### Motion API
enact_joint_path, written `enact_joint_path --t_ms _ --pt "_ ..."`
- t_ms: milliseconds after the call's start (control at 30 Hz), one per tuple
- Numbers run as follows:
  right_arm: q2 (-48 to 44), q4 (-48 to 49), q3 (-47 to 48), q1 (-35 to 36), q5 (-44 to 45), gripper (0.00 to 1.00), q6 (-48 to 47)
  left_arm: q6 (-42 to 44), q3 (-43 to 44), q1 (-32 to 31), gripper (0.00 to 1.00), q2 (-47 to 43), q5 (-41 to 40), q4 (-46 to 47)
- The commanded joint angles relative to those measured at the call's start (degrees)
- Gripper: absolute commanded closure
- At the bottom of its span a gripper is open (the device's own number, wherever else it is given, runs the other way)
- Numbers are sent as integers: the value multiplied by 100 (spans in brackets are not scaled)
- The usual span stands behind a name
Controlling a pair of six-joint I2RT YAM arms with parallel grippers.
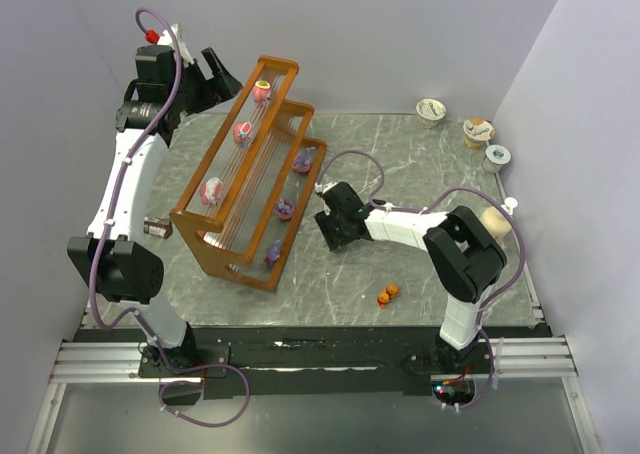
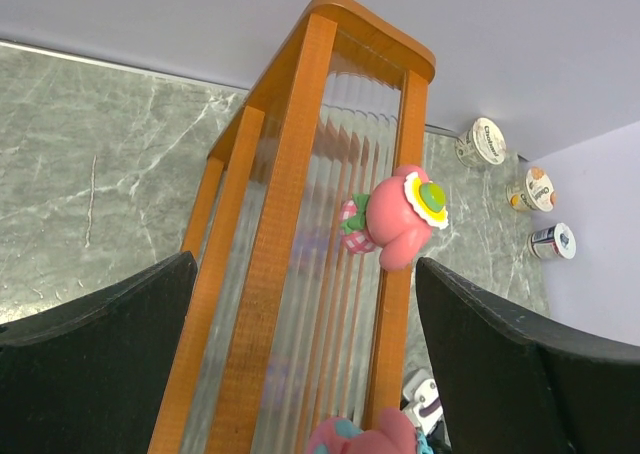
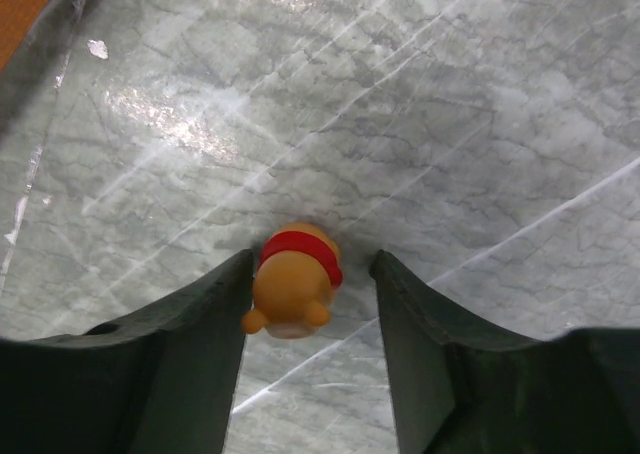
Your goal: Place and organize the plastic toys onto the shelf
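The right gripper (image 3: 312, 266) hangs low over the grey marble tabletop (image 3: 450, 94) with its jaws parted and gripping nothing. An orange bear figure in a red shirt (image 3: 293, 274) sits between its fingers, close against the finger on the left of the wrist view (image 3: 190, 324), and a clear strip of tabletop separates it from the other finger (image 3: 420, 334). In the top view the shelf (image 1: 215, 246) stands just ahead of this gripper's fingertips, its lowest tier turned toward them. Three purple toys (image 1: 285, 208) are spaced along that tier, the middle one nearest the fingertips. Two small orange toys (image 1: 387, 294) lie on the tabletop behind the gripper, back toward its arm's base. The left gripper (image 2: 305, 274) is spread wide and empty at the shelf's far end, its two black fingers (image 2: 90, 354) on either side of the upper rail. Straight ahead between them, a little toward the finger on the right of that view, a pink flower-faced toy (image 2: 395, 219) rests on the ribbed clear top tier. A second pink toy (image 2: 365, 439) shows only in part at the bottom edge of that view. Three foil-lidded cups (image 2: 535, 187) stand on the tabletop beyond that finger, well apart from the shelf.
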Motion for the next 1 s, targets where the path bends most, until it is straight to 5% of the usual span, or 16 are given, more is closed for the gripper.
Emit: enact_joint_path --t_ms 0,267,433,967 --pt "-176 390 -282 48 -153 46 -251 62 233 5 4 -31 65 130" --pt "-238 847 -519 48 -215 64 -260 71 206 5 4 -48 39 130" --pt "-177 734 -274 49 -321 100 -287 71 206 -4 3 -66 39 112" --pt "-695 -998 2072 470 -259 100 161 80 -31 5 4 -321 21 130"
